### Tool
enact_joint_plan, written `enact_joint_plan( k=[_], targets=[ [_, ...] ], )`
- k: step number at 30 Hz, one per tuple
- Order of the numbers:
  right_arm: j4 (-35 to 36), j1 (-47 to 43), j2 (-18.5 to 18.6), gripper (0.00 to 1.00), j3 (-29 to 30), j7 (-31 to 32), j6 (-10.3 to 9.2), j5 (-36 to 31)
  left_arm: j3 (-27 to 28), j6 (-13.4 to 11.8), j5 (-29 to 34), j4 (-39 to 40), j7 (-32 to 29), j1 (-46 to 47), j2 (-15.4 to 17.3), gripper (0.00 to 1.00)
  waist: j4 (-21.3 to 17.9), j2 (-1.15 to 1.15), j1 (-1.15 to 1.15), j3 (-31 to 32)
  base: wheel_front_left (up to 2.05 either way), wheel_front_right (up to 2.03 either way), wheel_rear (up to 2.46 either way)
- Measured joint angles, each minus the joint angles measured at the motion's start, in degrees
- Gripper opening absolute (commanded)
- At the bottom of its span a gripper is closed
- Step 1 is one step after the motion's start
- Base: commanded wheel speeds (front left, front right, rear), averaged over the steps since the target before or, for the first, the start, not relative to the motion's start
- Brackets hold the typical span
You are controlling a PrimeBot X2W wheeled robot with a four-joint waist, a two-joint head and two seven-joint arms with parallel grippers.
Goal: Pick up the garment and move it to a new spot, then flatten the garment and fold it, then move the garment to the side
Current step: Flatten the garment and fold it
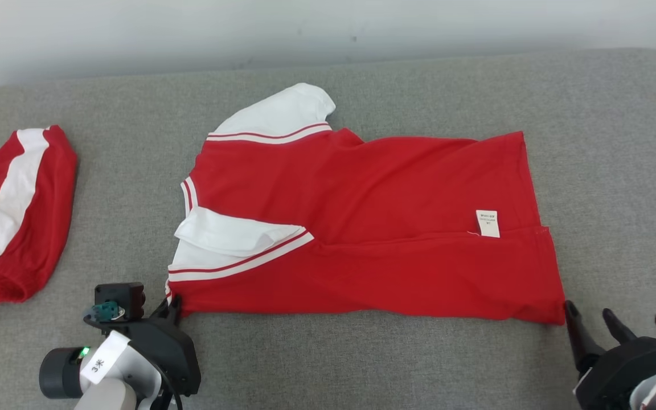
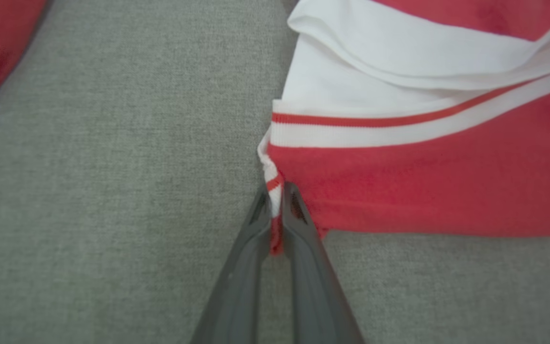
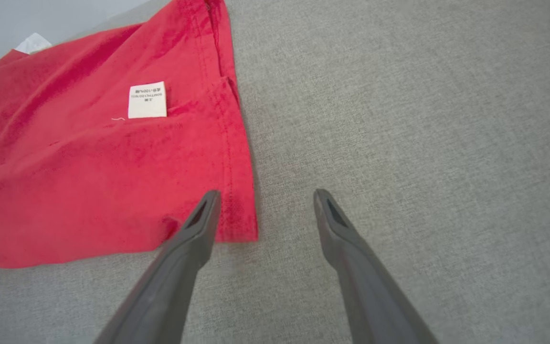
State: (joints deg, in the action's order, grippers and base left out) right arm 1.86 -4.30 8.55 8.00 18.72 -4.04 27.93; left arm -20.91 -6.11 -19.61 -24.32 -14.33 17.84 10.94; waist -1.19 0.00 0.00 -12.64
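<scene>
The garment (image 1: 362, 228) is a red shirt with white, red-striped sleeves, spread across the grey surface with a white label near its right hem. My left gripper (image 1: 171, 304) is shut on the garment's near left corner; in the left wrist view the fingers (image 2: 299, 215) pinch red and white fabric (image 2: 399, 191) between them. My right gripper (image 1: 590, 319) stands open just beside the near right corner. In the right wrist view its left finger (image 3: 203, 215) lies over the red hem (image 3: 237, 200), the right finger over bare cloth surface.
A second red garment with a white stripe (image 1: 9, 216) lies at the far left edge. The grey padded surface (image 1: 618, 171) runs back to a pale wall (image 1: 305, 28).
</scene>
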Motion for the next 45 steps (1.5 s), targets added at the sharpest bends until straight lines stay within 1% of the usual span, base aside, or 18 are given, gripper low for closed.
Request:
enact_joint_plan(
  k=[7, 17, 26, 27, 28, 29, 30, 31, 32, 33, 45],
  targets=[
    [-0.6, 2.4, -0.6, 1.00, -2.3, -0.1, 0.01, -1.3, 0.1, 0.0, 0.0, 0.2, 0.1, 1.2, -0.2, 0.00, 0.4, 0.00, 0.00, -1.9, 0.00, 0.00, 0.00],
    [-3.8, 6.1, -0.9, 1.00, -3.3, -0.6, 0.00, -1.8, -0.2, 0.1, 0.0, 0.1, 0.1, 3.2, -0.8, 0.00, 1.3, 0.00, 0.00, -3.5, 0.00, 0.00, 0.00],
    [-6.6, 7.4, -1.1, 1.00, -3.9, -0.6, -0.08, -2.0, -0.3, 0.1, 0.0, -0.3, 0.6, 3.9, -1.3, 0.00, 1.7, 0.00, 0.00, -4.2, 0.00, 0.00, 0.00],
    [-6.7, 7.4, -1.1, 0.81, -3.9, -0.7, -0.08, -2.4, -0.3, 0.2, 0.0, -0.3, 0.7, 3.9, -1.3, 0.00, 1.8, 0.00, 0.00, -4.2, 0.00, 0.00, 0.00],
    [-6.8, 7.4, -1.0, 0.81, -3.9, -0.8, -0.08, -2.5, -0.3, 0.2, 0.0, -0.4, 0.8, 4.0, -1.4, 0.00, 1.8, 0.00, 0.00, -4.2, 0.00, 0.00, 0.00],
    [-7.0, 7.4, -1.0, 0.47, -3.8, -0.9, -0.09, -2.5, -0.3, 0.2, 0.0, -0.5, 0.8, 4.0, -1.4, 0.00, 1.8, 0.00, 0.00, -4.2, 0.00, 0.00, 0.00],
    [-7.1, 7.4, -0.9, 0.28, -3.8, -1.1, -0.29, -3.0, -0.3, 0.2, 0.0, -0.5, 0.8, 4.0, -1.4, 0.00, 1.8, 0.00, 0.00, -4.2, 0.00, 0.00, 0.00],
    [-7.1, 7.4, -0.9, 0.13, -3.7, -1.2, -0.40, -3.3, -0.2, 0.2, 0.0, -0.6, 0.8, 4.0, -1.3, 0.00, 1.7, 0.00, 0.00, -4.2, 0.00, 0.00, 0.00],
    [-7.2, 7.4, -0.7, 0.05, -3.5, -1.2, -0.51, -3.4, -0.2, 0.2, 0.0, -0.7, 0.8, 4.0, -1.3, 0.00, 1.7, 0.00, 0.00, -4.1, 0.00, 0.00, 0.00],
    [-7.2, 7.4, -0.6, 0.00, -3.4, -1.3, -0.51, -3.4, -0.2, 0.4, 0.0, -0.8, 0.8, 4.1, -1.3, 0.00, 1.6, 0.00, 0.00, -4.1, 0.00, 0.00, 0.00],
    [-7.0, 7.2, -0.4, 0.00, -3.2, -2.9, -0.57, -4.6, 0.0, 0.6, -0.1, -2.4, 1.3, 4.2, -1.1, 0.00, 0.9, 0.00, 0.00, -2.9, 0.00, 0.00, 0.00]
  ],
)
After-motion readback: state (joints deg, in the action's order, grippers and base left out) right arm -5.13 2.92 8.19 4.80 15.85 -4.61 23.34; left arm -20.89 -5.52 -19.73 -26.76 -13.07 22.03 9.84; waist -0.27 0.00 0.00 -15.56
